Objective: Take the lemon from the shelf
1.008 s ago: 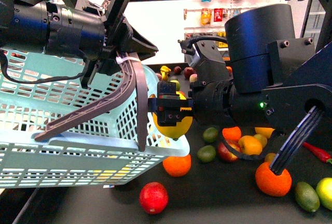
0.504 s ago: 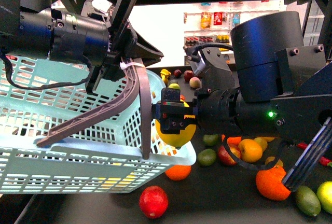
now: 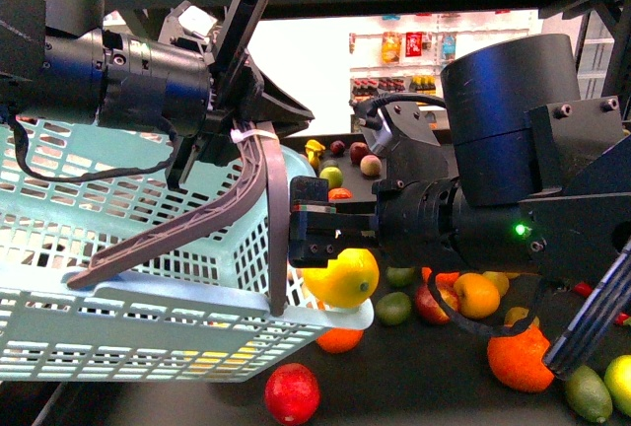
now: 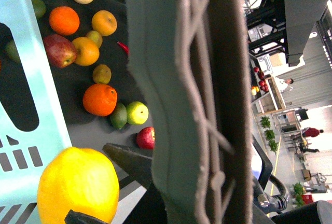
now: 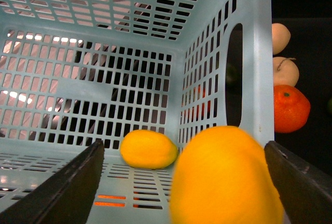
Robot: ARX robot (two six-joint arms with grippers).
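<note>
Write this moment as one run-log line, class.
right claw open | lemon apparently released, at basket rim | left claw bearing basket handle

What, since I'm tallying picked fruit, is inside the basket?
One yellow fruit lies on the basket floor. The blurred lemon in front covers the near corner, so that part is unseen.

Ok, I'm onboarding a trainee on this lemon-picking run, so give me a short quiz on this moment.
1. True or false: the right gripper is clamped on the lemon.
2. What does the left gripper hold? A) a sponge B) the basket handle C) nothing
3. In the right wrist view, how many fruits lie on the floor of the light blue basket?
Key: 1 false, its jaws stand wide apart with the lemon loose between them; 2 B; 3 one, a yellow oval fruit.
</note>
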